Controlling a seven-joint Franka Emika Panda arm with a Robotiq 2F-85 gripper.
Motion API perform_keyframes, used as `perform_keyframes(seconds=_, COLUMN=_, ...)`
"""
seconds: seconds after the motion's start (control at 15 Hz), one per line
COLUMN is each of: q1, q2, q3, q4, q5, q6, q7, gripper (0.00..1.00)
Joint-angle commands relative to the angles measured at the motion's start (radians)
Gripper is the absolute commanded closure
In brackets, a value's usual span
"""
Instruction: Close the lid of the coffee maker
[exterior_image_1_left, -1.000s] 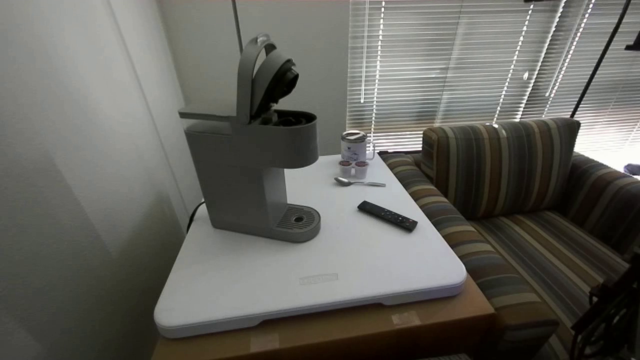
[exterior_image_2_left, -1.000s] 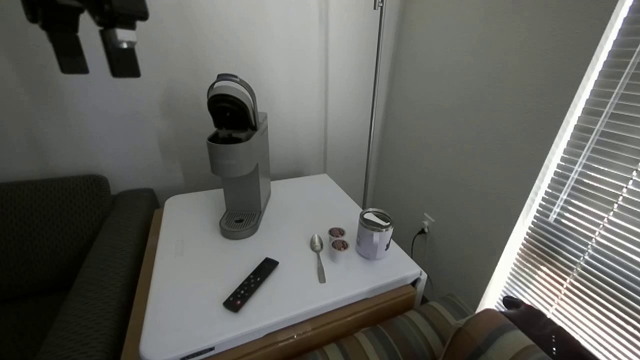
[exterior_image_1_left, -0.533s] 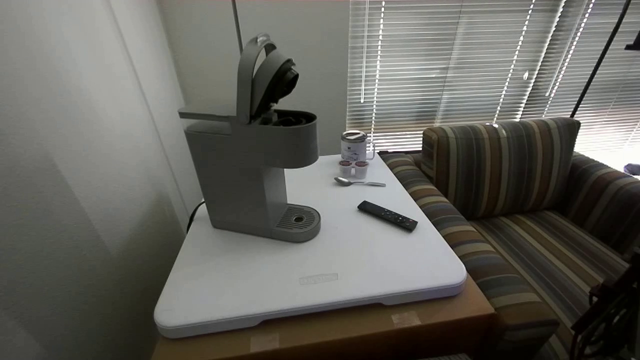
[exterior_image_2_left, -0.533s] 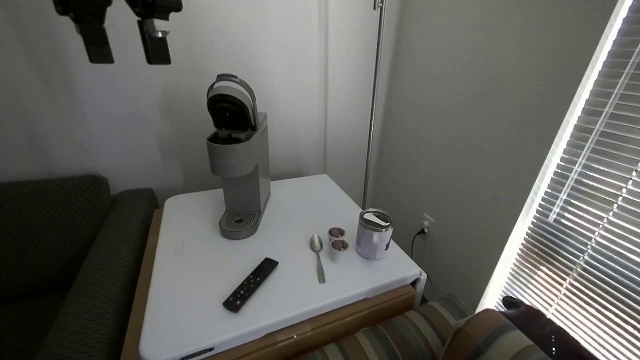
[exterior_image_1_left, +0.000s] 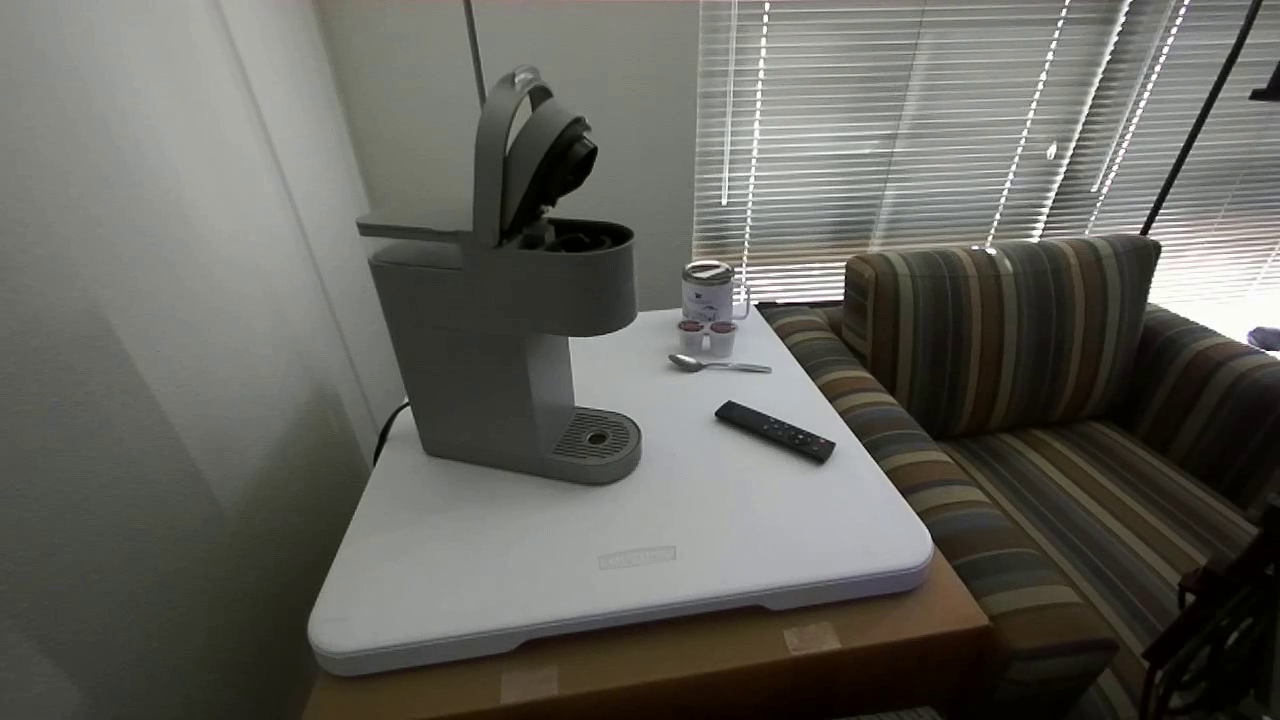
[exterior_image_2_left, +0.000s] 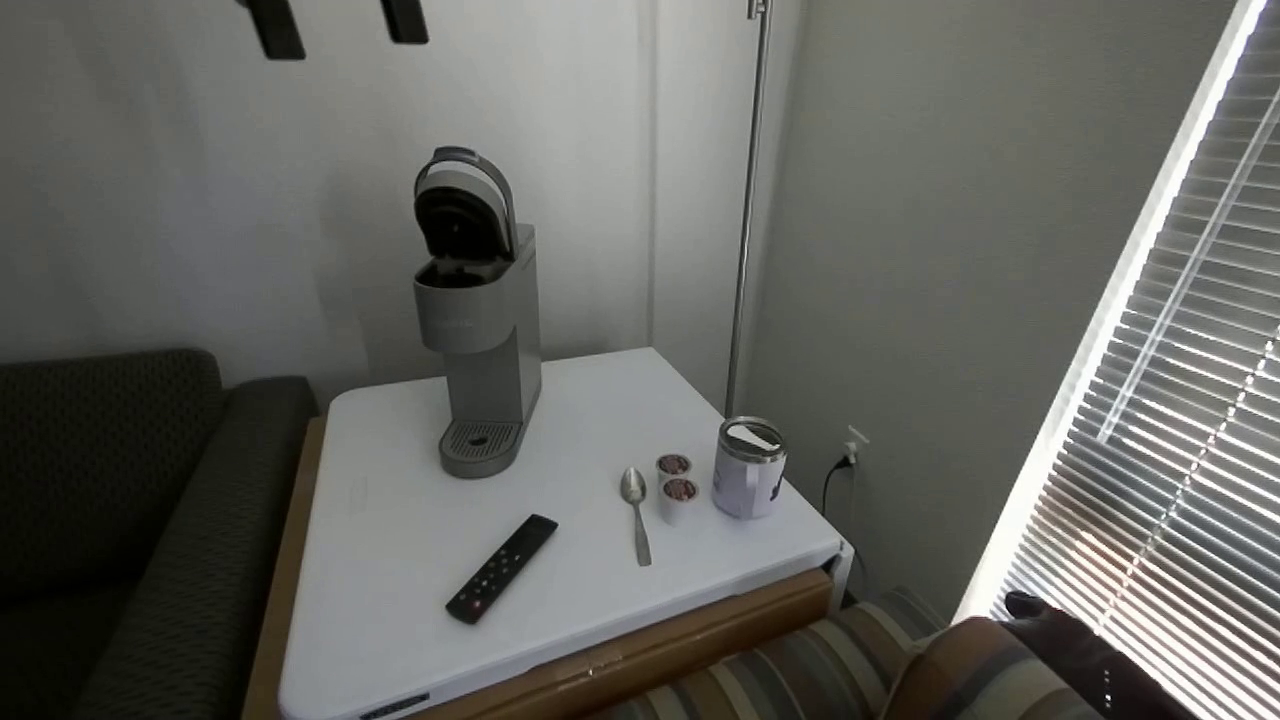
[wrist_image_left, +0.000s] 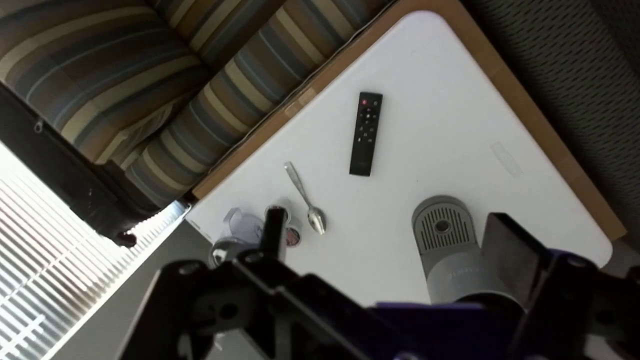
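The grey coffee maker (exterior_image_1_left: 470, 350) stands upright on a white table, also seen in an exterior view (exterior_image_2_left: 485, 325). Its grey lid (exterior_image_1_left: 530, 150) is raised and tilted back in both exterior views, showing the black underside (exterior_image_2_left: 460, 222). In the wrist view the coffee maker's front and drip base (wrist_image_left: 465, 275) show near the right finger; the lid is hidden there. My gripper (exterior_image_2_left: 345, 40) is open and empty, its fingertips at the top edge of an exterior view, higher than the lid. Its fingers are wide apart in the wrist view (wrist_image_left: 387, 237).
A black remote (exterior_image_1_left: 775, 432), a spoon (exterior_image_2_left: 636, 515), two pods (exterior_image_2_left: 679, 497) and a lidded mug (exterior_image_2_left: 748, 475) are on the white table (exterior_image_1_left: 560, 570). A striped couch (exterior_image_1_left: 1000, 340) adjoins it. A wall stands behind the coffee maker, with a thin pole (exterior_image_2_left: 748, 220) nearby.
My gripper has moved right and up in an exterior view, its fingers staying apart. The coffee maker and its raised lid have not moved.
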Motion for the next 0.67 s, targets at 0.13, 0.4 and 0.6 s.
perform_keyframes(seconds=0.13, q1=0.014, q2=0.23, q3=0.024, q4=0.33, q5=-0.004, q6=-0.014, q7=-0.179, gripper=0.0)
perform_keyframes(seconds=0.4, q1=0.031, q2=0.367, q3=0.071, q4=0.51, q5=0.012, q6=-0.004, q7=-0.276, gripper=0.0)
perform_keyframes(seconds=0.6, q1=0.031, q2=0.347, q3=0.085, q4=0.482, q5=-0.002, q6=-0.004, q7=-0.241, gripper=0.0)
